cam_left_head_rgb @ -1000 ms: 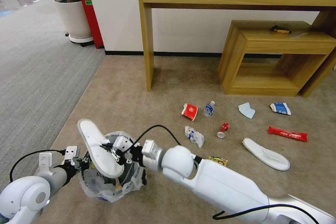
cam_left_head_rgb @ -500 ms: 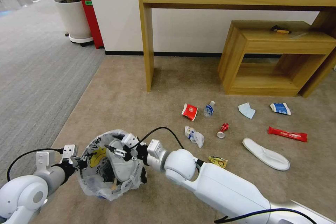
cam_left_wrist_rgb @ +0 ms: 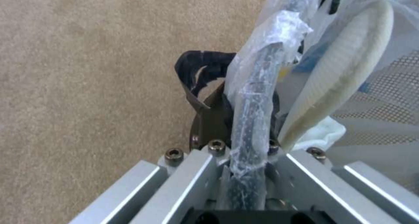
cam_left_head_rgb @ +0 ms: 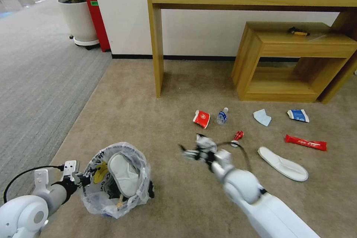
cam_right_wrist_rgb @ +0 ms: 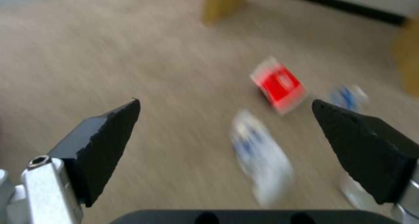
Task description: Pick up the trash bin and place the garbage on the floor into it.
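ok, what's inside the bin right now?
A white slipper stands tilted inside the bin, with a yellow figure printed on the lining beside it and a wooden stick lower down. The bag liner and slipper cover whatever lies on the bottom. The left gripper holds the rim.

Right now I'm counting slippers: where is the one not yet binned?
In the head view, the white slipper lies on the beige carpet at right, below the red wrapper, right of the red can.
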